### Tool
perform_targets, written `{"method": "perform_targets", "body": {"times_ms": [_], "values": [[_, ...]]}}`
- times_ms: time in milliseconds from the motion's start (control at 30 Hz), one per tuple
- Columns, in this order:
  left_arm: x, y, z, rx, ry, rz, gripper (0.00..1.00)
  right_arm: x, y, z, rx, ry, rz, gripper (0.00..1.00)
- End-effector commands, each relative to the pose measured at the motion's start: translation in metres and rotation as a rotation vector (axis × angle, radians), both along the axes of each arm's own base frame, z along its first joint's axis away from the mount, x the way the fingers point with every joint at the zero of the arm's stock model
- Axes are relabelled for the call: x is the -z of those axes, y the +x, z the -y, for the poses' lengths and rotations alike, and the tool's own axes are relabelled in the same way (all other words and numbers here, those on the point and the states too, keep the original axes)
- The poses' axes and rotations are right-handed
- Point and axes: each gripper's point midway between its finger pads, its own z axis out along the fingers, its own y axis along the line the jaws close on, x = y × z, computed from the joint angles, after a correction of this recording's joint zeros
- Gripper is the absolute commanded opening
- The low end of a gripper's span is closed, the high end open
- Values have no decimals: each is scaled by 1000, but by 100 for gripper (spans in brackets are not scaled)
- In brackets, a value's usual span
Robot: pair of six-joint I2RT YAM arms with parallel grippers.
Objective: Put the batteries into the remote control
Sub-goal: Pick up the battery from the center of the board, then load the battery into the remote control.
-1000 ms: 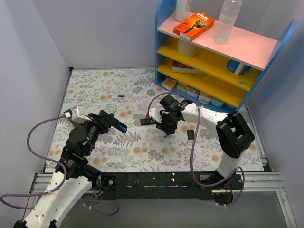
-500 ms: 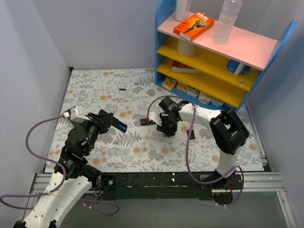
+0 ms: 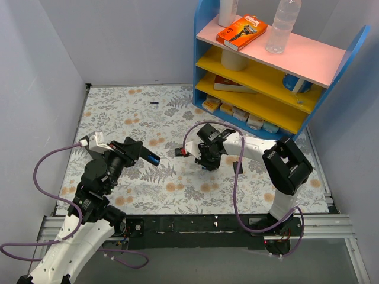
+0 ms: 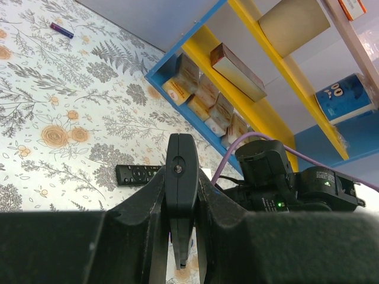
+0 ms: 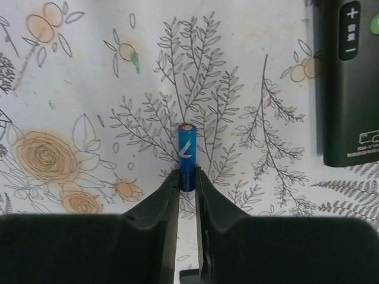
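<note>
The left gripper is clamped on the slim black remote control and holds it above the flowered table. Farther out, the right gripper pinches one end of a blue battery, with its red end pointing away. A buttoned remote lies just beside it. A second battery lies well beyond on the table, toward the far wall.

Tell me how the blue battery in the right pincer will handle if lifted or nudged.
The blue battery looks rigid and small, probably light. Its smooth round body would likely roll on the floral table if released or nudged sideways. The right pincer pinches only its near end, so it may pivot or slip.
</note>
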Motion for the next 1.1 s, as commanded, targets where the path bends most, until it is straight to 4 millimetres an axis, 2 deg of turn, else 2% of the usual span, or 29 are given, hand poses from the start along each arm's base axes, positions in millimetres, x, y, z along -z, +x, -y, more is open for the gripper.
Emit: {"method": "perform_targets", "body": {"times_ms": [0,100,233,367,433,467,533,567,600,633,700,767,800,833,900,933,1067], "values": [[2,-6,8,51,-22,9,0,14,-35,6,30,-40,-106,15],[5,-10,13,88,-37,17,0,9,-42,2,64,-6,-116,5],[17,-13,28,163,-81,48,0,-4,-44,-2,134,48,-107,1],[26,-21,52,297,-184,100,2,-23,-46,-4,190,110,-91,1],[27,-21,58,327,-266,101,2,-38,-47,-5,222,144,-77,1],[37,-22,62,345,-277,80,2,-44,-47,-6,259,155,-83,1],[40,-27,70,399,-307,76,3,-61,-44,-7,301,191,-57,1],[53,-26,74,416,-312,43,3,-65,-44,-7,347,205,-65,1],[56,-29,77,439,-315,37,3,-77,-43,-9,362,238,-52,1],[53,-29,79,452,-329,59,3,-83,-46,-12,371,257,-64,1],[72,-27,82,459,-345,21,1,-102,-52,-18,371,317,-94,1],[73,-26,83,460,-366,39,0,-115,-53,-21,381,342,-95,1],[89,-23,83,450,-361,-5,0,-121,-56,-18,399,338,-103,1],[82,-23,84,461,-371,30,0,-134,-52,-20,403,356,-86,1],[96,-19,88,460,-350,-7,0,-144,-54,-16,420,341,-91,1],[90,-18,89,470,-353,20,0,-153,-51,-18,439,347,-82,1],[88,-12,99,512,-371,24,0,-166,-53,-16,499,303,-116,1]]}}
